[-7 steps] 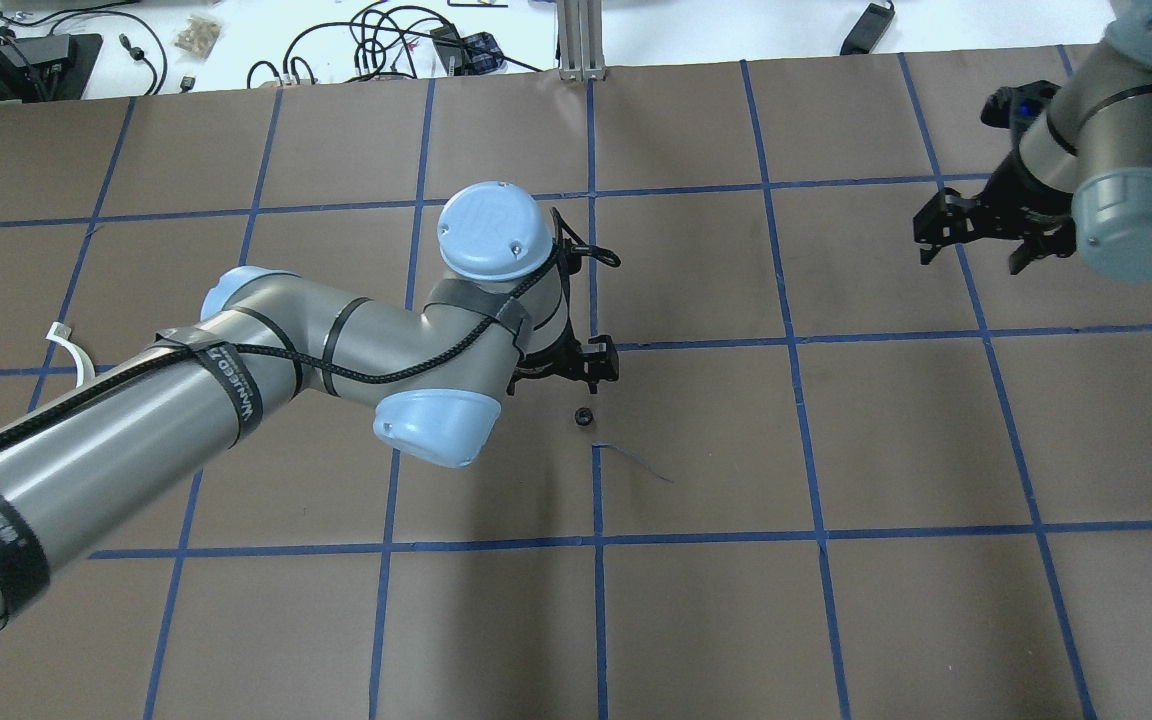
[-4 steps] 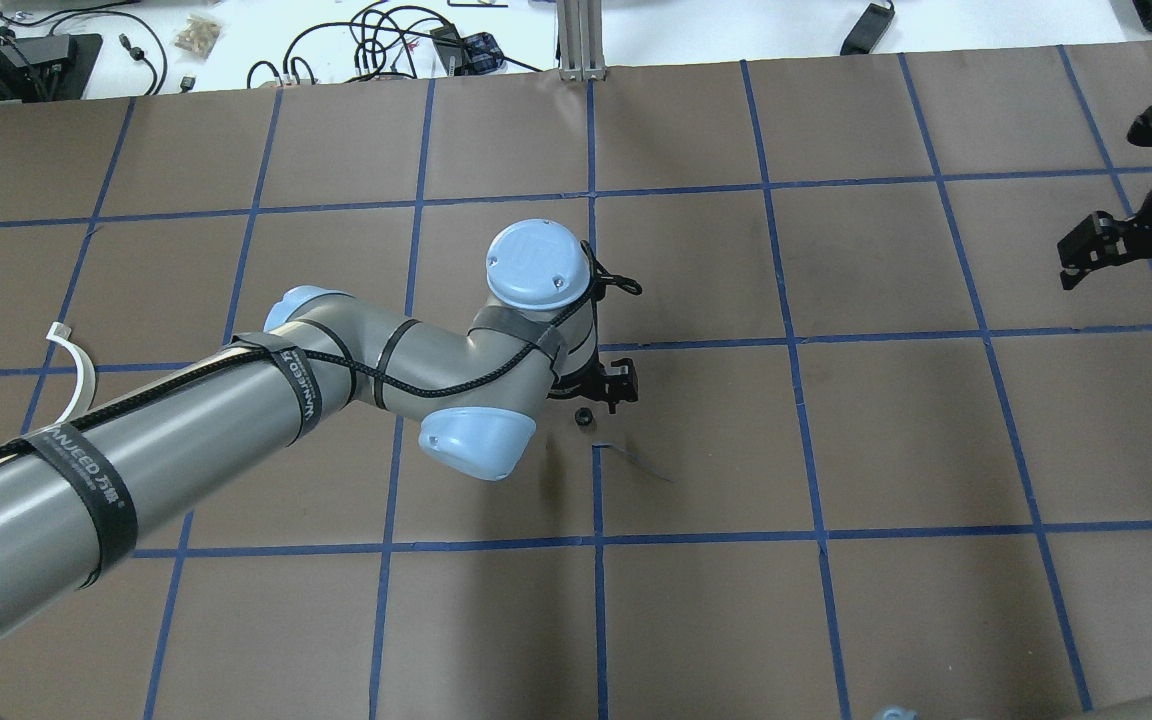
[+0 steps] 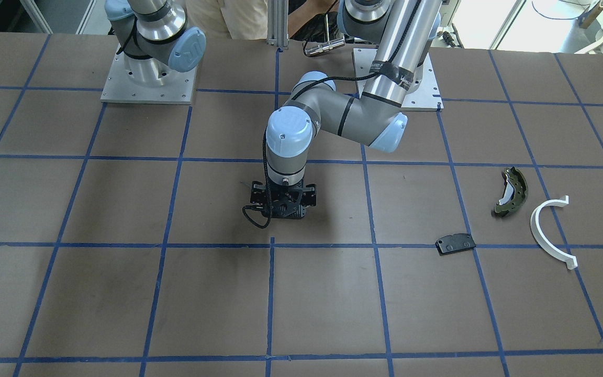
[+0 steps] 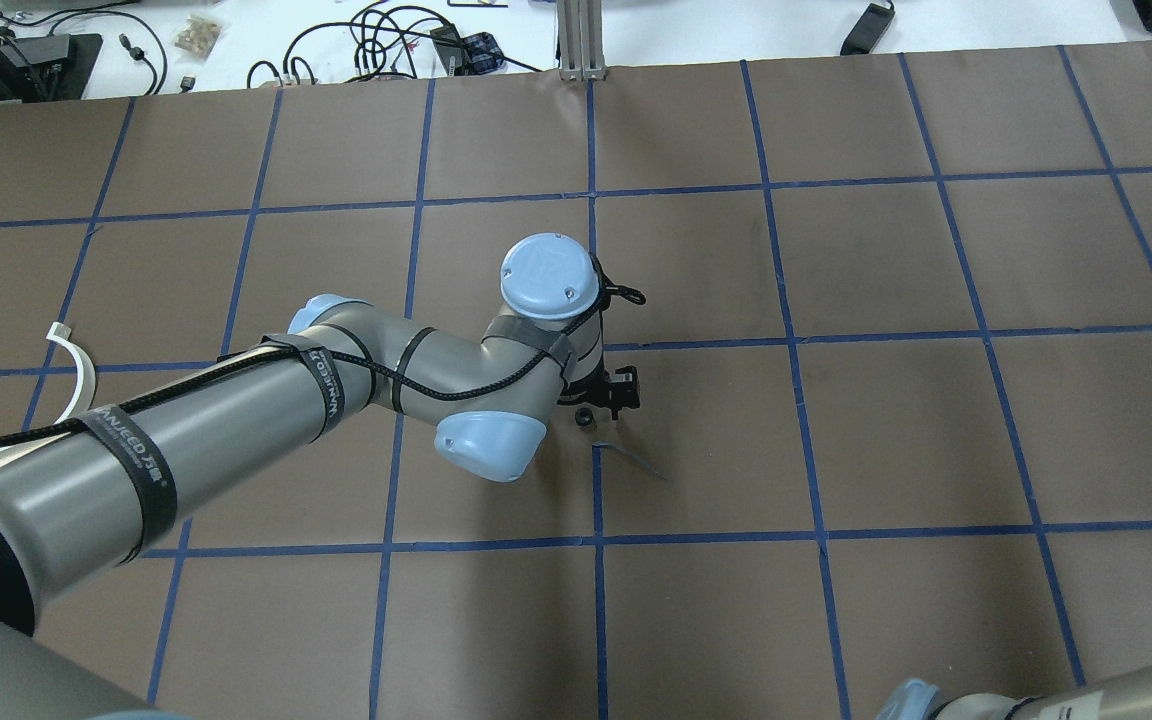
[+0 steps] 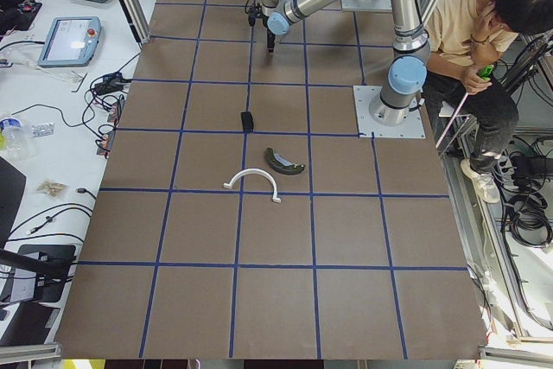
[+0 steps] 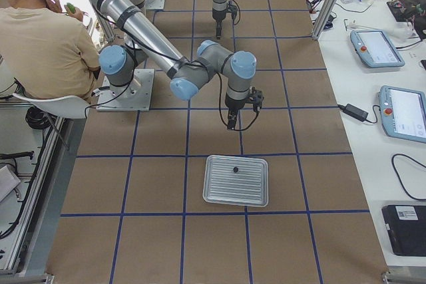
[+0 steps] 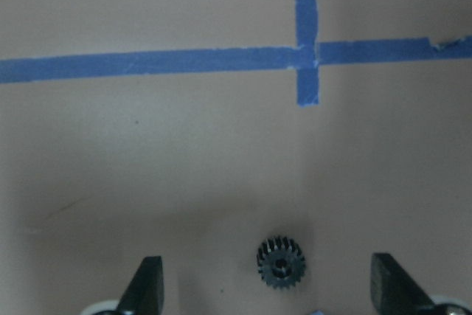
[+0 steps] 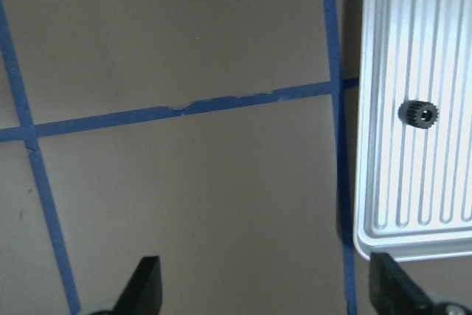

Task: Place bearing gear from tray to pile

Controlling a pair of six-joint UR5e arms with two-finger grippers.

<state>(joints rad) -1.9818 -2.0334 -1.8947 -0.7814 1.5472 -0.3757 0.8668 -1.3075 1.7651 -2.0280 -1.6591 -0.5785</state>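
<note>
A small black bearing gear (image 7: 280,263) lies on the brown table, also seen in the overhead view (image 4: 584,417). My left gripper (image 7: 269,293) is open and low over it, one finger on each side, not touching; it shows near the table's centre (image 4: 608,392). A second black gear (image 8: 419,113) lies in the ribbed metal tray (image 8: 442,49). My right gripper (image 8: 269,289) is open and empty, beside the tray (image 6: 219,187). The pile is the olive brake shoe (image 3: 511,191), the white arc (image 3: 547,233) and the black pad (image 3: 455,243), far from both grippers.
Blue tape lines grid the brown table (image 4: 836,430). A person (image 6: 40,38) sits beside the robot's base. Cables and tablets lie on the white bench (image 4: 386,40) beyond the table's far edge.
My left gripper has moved right and toward the gear and now straddles it. My right arm has swung away to the overhead view's right edge.
</note>
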